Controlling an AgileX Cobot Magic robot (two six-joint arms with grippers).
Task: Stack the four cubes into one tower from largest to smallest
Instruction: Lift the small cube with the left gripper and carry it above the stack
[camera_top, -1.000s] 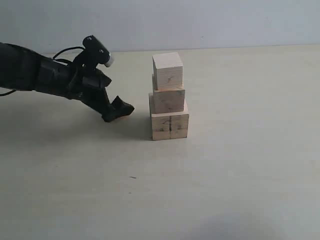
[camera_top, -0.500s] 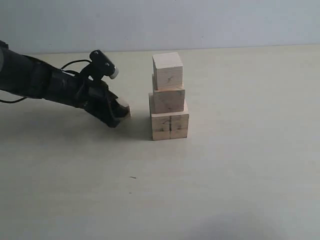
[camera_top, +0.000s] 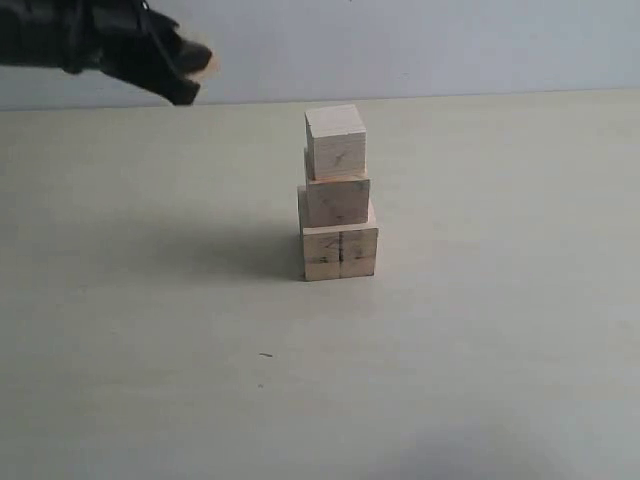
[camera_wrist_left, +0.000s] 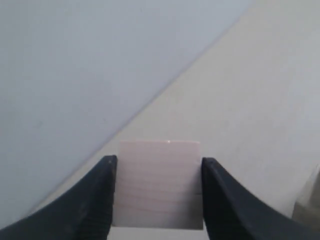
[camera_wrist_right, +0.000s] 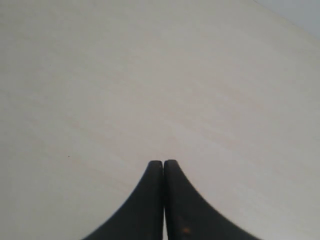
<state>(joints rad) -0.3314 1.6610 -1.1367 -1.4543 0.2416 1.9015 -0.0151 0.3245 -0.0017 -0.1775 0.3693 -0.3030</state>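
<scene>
Small pale wooden cube (camera_wrist_left: 159, 185) clamped between left fingers (camera_wrist_left: 95, 205), held high, well left of 3-cube pale wooden tower (camera_top: 338, 195) on table (camera_top: 480, 330). Right fingers (camera_wrist_right: 145, 210) closed, empty. 4th-cube carry judged underway; centring over tower top needed next.

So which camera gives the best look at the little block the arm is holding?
The left wrist view: the small cube sits close and sharp, clamped in the left gripper. The exterior view shows barely a sliver at the dark gripper's tip, and the right wrist view shows none of it.
</scene>
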